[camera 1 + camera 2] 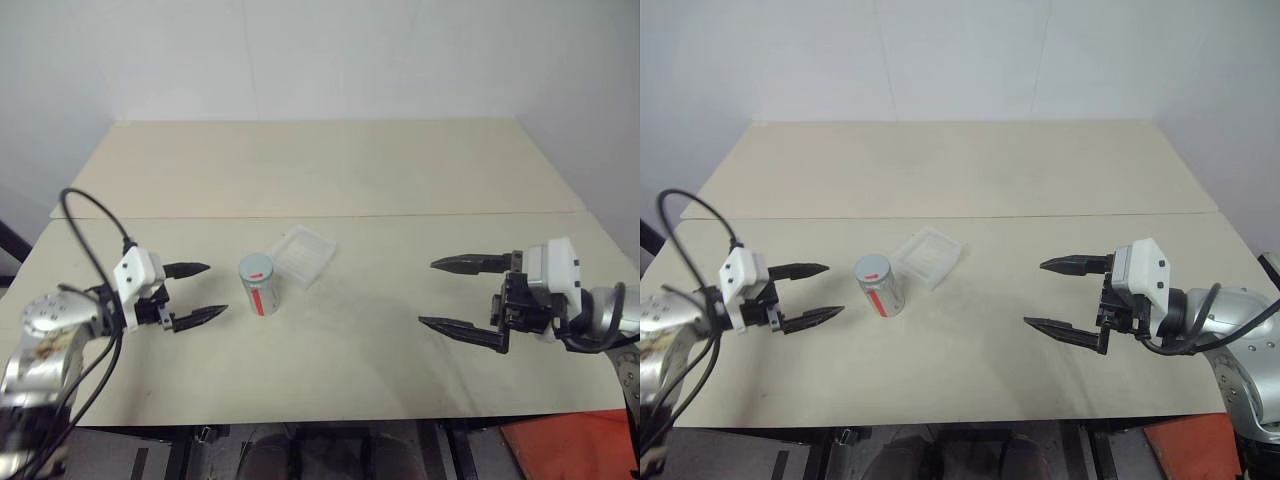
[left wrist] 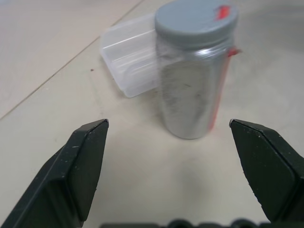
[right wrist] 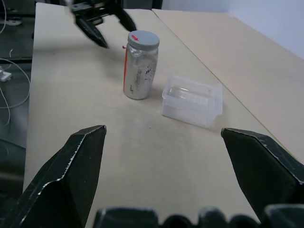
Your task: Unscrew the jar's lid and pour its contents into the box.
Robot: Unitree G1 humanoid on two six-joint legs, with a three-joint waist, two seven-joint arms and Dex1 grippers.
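Just ahead of the spread left claw (image 1: 201, 293) stands the upright clear jar (image 1: 260, 286), grey lid (image 1: 256, 267) on, red-striped.

i count one jar (image 1: 260, 284) on the counter (image 1: 350, 180), standing upright, and one grey lid (image 1: 256, 267) on top of it. one clear box (image 1: 302, 255) lies just beside the jar, at about two o'clock from it. the counter shows as two slabs meeting along one seam. i have two claws: my left claw (image 1: 200, 292) at nine o'clock from the jar, my right claw (image 1: 448, 294) at three o'clock, each with two black fingers spread apart.
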